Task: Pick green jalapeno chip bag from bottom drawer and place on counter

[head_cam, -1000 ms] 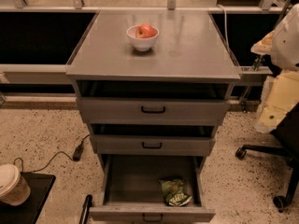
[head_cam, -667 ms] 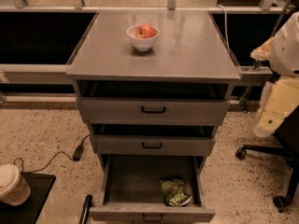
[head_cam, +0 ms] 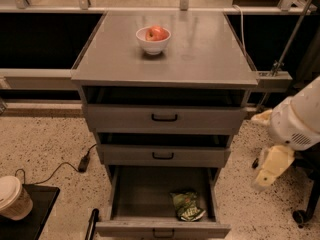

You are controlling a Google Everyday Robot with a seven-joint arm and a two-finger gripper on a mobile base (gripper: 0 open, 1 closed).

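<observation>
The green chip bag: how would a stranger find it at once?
Find the grey drawer cabinet, with the claw hanging at its right; its bottom drawer stands open. Near that drawer's front right corner lies the green jalapeno chip bag, crinkled, the only thing inside.

You have three drawers: top drawer (head_cam: 164,118), middle drawer (head_cam: 163,155), bottom drawer (head_cam: 145,190). Count one counter (head_cam: 205,59), one bowl (head_cam: 152,44), one red fruit (head_cam: 157,33), one green jalapeno chip bag (head_cam: 187,206), one cup (head_cam: 12,198) near left, one gripper (head_cam: 271,166) at right.

Glossy metal counter (head_cam: 200,54); crinkled foil bag (head_cam: 187,206); smooth plastic jaws, right.
</observation>
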